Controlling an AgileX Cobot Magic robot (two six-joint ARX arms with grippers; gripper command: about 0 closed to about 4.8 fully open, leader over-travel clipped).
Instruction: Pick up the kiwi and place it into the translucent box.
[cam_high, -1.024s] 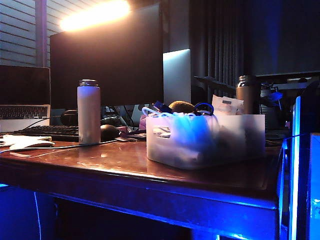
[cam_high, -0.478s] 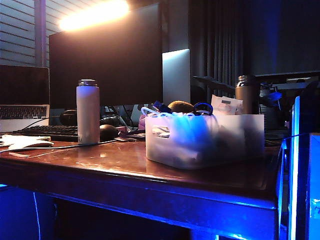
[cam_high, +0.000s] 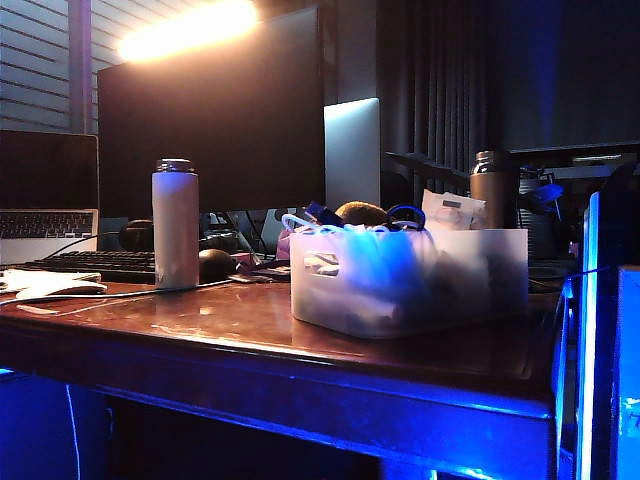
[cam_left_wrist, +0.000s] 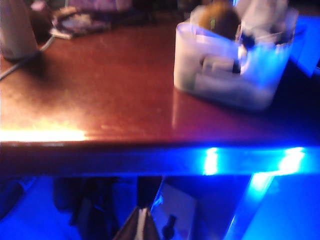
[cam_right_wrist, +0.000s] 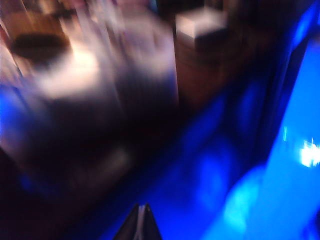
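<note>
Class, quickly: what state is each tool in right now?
Left tool: closed, holding nothing, off the table's front edge.
Right tool: closed, holding nothing.

— How many boxes do we see on the table (cam_high: 200, 330)?
— We count one translucent box (cam_high: 410, 280), with one kiwi (cam_high: 362, 213) on top at twelve o'clock.
— And bottles?
— Two: one white bottle (cam_high: 176, 222) at nine o'clock from the box, one dark bottle (cam_high: 492, 188) at one o'clock.
— Grippers?
— Two, the left gripper (cam_left_wrist: 141, 225) and the right gripper (cam_right_wrist: 142, 222), both pinched together.
— Anything else?
— One mouse (cam_high: 217, 265), one keyboard (cam_high: 95, 263).
</note>
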